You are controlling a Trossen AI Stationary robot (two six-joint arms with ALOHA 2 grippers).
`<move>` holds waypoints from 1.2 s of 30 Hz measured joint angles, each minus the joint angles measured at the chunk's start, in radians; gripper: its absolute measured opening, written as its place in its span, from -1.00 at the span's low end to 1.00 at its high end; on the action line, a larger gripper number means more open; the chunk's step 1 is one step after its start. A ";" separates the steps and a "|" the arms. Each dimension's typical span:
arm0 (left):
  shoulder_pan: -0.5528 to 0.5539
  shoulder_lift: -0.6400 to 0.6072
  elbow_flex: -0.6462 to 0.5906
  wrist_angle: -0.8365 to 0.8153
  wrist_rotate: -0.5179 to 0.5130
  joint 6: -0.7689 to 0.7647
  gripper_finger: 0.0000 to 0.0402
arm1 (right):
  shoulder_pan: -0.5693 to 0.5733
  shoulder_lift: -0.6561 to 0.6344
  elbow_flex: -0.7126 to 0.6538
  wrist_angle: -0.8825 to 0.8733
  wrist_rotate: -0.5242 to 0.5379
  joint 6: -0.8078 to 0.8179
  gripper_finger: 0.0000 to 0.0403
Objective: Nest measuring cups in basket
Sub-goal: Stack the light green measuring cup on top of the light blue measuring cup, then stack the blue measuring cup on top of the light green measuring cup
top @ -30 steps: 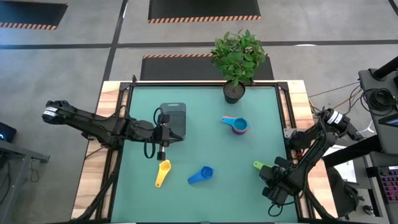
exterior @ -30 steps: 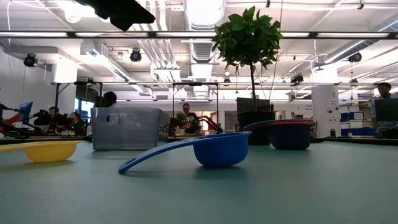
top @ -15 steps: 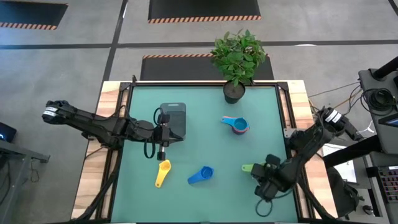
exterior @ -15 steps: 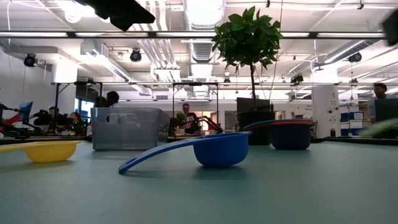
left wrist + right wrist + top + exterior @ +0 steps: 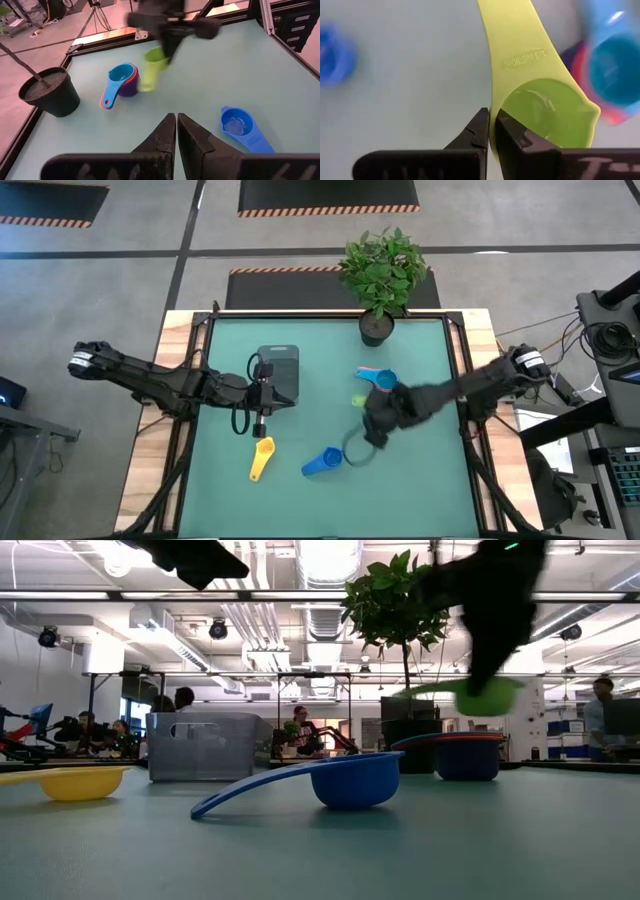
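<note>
The right gripper (image 5: 490, 131) is clamped on the green cup (image 5: 540, 107), held above the table just beside the stacked cyan cup (image 5: 385, 382), while the left gripper (image 5: 176, 131), fingers together, waits beside the basket (image 5: 279, 370)

Six measuring cups (image 5: 261, 457) (three nested), one basket (image 5: 279, 370), one plant (image 5: 383, 270).

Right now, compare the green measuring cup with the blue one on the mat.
The green plastic measuring cup is pinched by its rim in the right gripper and held above the table; the blue plastic measuring cup lies free on the green mat. The green sits beside the nested cyan stack, the blue nearer the yellow cup. Both are scoop-shaped with flat handles.
</note>
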 joint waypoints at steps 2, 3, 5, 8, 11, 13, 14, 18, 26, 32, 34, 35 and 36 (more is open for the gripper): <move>0.000 0.000 0.000 -0.001 0.000 0.000 -1.00 | -0.070 0.000 0.020 0.000 0.031 -0.039 -0.95; 0.000 0.000 0.000 -0.001 0.000 0.000 -1.00 | -0.103 0.000 0.030 0.000 0.041 -0.060 -0.95; 0.000 0.000 0.000 -0.001 0.000 0.000 -1.00 | -0.162 0.000 0.045 0.000 0.040 -0.093 -0.95; 0.000 0.000 0.000 -0.008 0.000 0.000 -1.00 | -0.240 0.000 0.046 -0.001 0.007 -0.115 -0.95; 0.000 0.000 0.000 -0.017 0.000 0.000 -1.00 | -0.291 0.003 0.025 -0.004 -0.014 -0.114 -0.95; 0.000 0.000 0.000 -0.021 0.000 0.000 -1.00 | -0.311 0.004 0.008 -0.006 -0.027 -0.114 -0.95; 0.000 0.000 0.000 -0.022 0.000 0.000 -1.00 | -0.318 0.004 0.000 -0.006 -0.036 -0.109 -0.95; 0.000 0.000 0.000 -0.023 0.000 -0.003 -1.00 | -0.329 0.004 -0.020 -0.005 -0.044 -0.103 -0.95; 0.000 0.000 0.000 -0.024 0.000 -0.004 -1.00 | -0.329 0.004 -0.051 0.007 -0.036 -0.097 -0.93; 0.000 0.000 0.000 -0.024 0.000 -0.004 -1.00 | -0.329 0.004 -0.068 0.014 -0.009 -0.096 -0.80; 0.000 0.000 0.000 -0.024 0.000 -0.004 -1.00 | -0.329 0.004 -0.069 0.017 -0.008 -0.096 -0.75; 0.000 0.000 0.000 -0.024 0.000 -0.004 -1.00 | -0.329 0.004 -0.069 0.019 -0.007 -0.097 -0.73; 0.000 0.000 0.000 -0.024 0.000 -0.004 -1.00 | -0.329 0.004 -0.069 0.021 -0.007 -0.097 -0.71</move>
